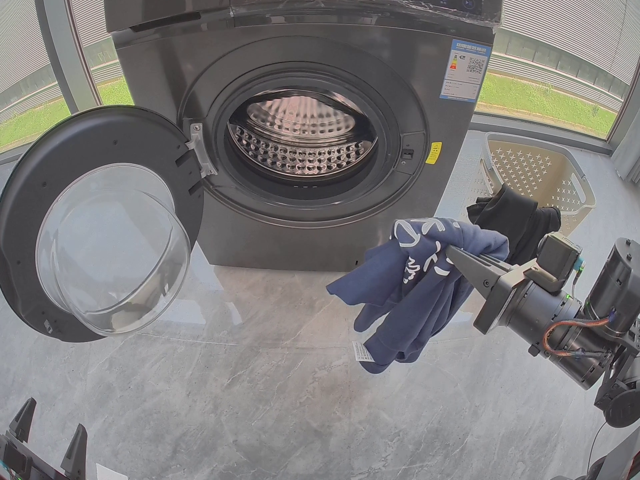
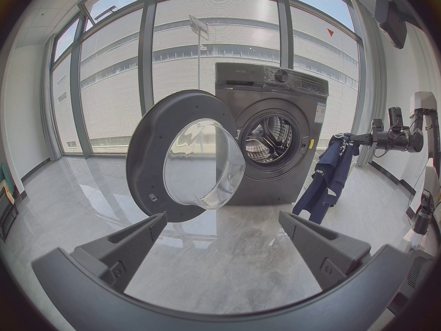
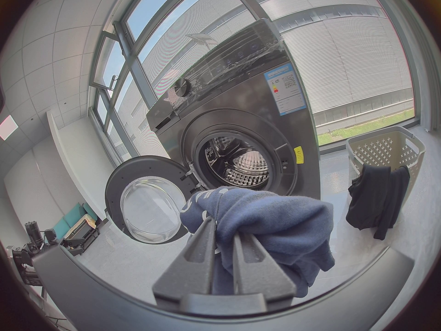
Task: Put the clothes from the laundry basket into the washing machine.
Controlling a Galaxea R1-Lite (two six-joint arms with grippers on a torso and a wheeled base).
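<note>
- The right gripper [image 1: 455, 253] has its dark, wedge-shaped fingers pinched together on a navy sweatshirt [image 1: 407, 281], a soft fleecy knit with white lettering
- The sweatshirt hangs from that grip in limp, bunched folds, in the air before the lower right corner of the washing machine [image 1: 167, 68], between the machine and the laundry basket [image 1: 540, 168]
- The machine is a dark grey metal box with a round port standing open; inside is the drum [image 1: 300, 135], shiny steel, dimpled and perforated
- Its door [image 1: 27, 188] is swung wide to the robot's left, a thick dark ring around a clear, domed glass bowl [image 1: 113, 248]
- The basket is pale beige plastic pierced with small star-shaped holes, on the floor to the right of the machine; a black garment [image 1: 513, 218] is draped over its near rim
- The left gripper [image 2: 223, 219] sits low, facing the door, its two blunt dark fingers spread apart with nothing between them
- The floor [image 1: 267, 381] is glossy grey, marble-veined tile
</note>
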